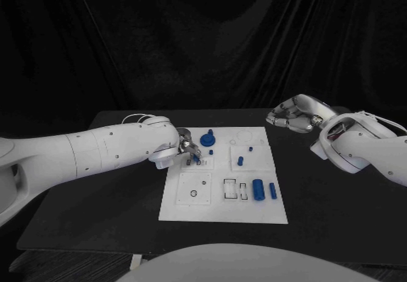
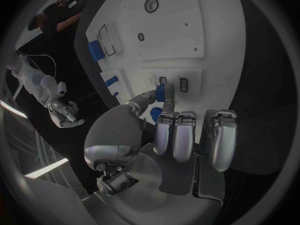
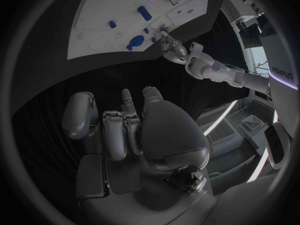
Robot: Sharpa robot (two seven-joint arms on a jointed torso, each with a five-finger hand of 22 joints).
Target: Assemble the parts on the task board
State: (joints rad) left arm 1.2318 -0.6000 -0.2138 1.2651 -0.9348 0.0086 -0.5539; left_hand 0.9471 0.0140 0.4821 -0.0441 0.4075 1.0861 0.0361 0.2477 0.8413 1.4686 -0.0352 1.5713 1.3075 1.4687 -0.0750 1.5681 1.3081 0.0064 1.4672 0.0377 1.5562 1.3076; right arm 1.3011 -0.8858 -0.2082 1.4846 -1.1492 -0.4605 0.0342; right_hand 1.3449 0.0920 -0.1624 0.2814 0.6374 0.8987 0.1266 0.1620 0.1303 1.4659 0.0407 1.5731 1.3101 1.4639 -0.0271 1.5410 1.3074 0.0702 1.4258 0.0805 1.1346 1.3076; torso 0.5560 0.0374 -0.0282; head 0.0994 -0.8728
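Insertion step: left hand pinches small blue part over task board slots, approx 10 o'clock. Next: align, press. Right hand clenched, empty, 1 o'clock off-board.

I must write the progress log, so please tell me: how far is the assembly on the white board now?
It looks early to midway. Possibly done: a blue round part and small pegs appear to stand in the task board, though I cannot confirm they are seated. In hand: the left hand pinches a small blue part over the board's slots. Left: two blue cylinders lie loose. The right hand hangs off the board with nothing in its curled fingers.
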